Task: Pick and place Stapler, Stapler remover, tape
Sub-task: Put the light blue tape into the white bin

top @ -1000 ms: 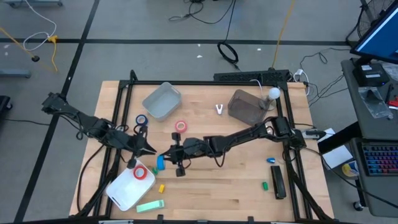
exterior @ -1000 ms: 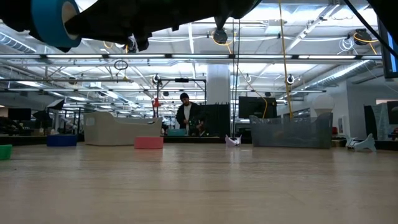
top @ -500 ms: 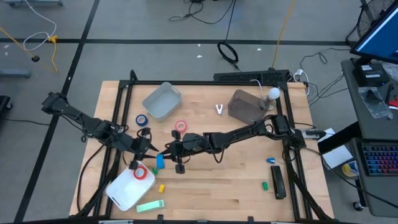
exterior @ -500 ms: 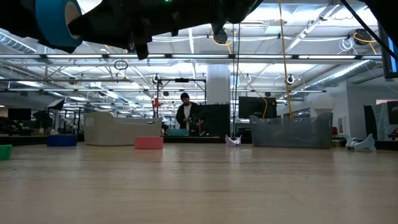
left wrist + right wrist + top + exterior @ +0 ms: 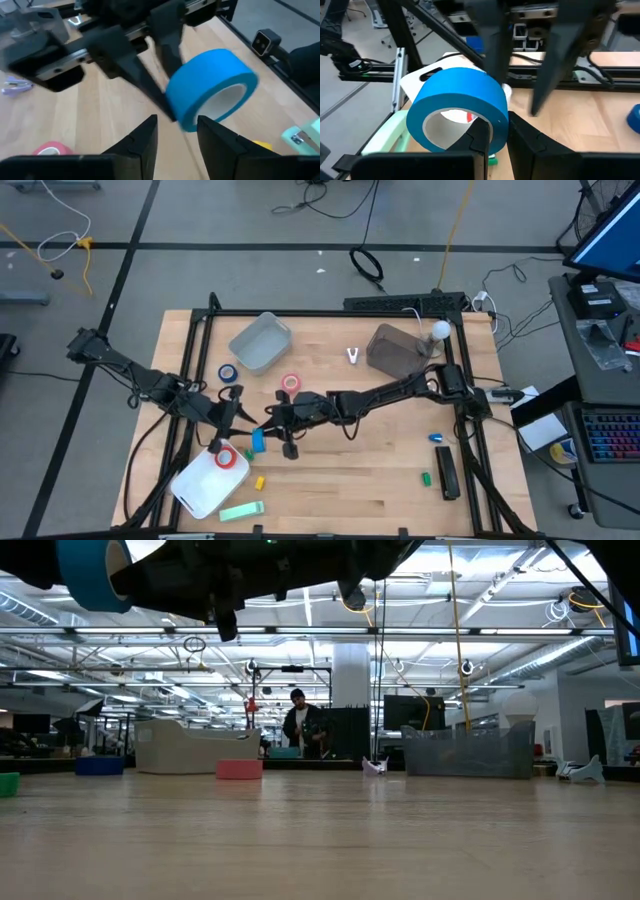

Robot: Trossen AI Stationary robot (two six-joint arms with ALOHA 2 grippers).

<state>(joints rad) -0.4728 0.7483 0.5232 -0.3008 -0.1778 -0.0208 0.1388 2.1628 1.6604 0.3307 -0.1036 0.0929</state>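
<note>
Blue tape roll [image 5: 457,107] clamped in right gripper [image 5: 496,131], left gripper [image 5: 175,131] fingers apart just beside it

Both arms are dark, near black, built of slim jointed links with black cables looping along them. Beside the white tray [image 5: 200,485], the left gripper [image 5: 238,418] ends in two tapering, wedge-shaped black fingers [image 5: 145,142] with flat inner faces. The right gripper [image 5: 262,432] carries matching matte black fingers [image 5: 525,137] on a blocky black wrist housing with pale metal plates.
</note>
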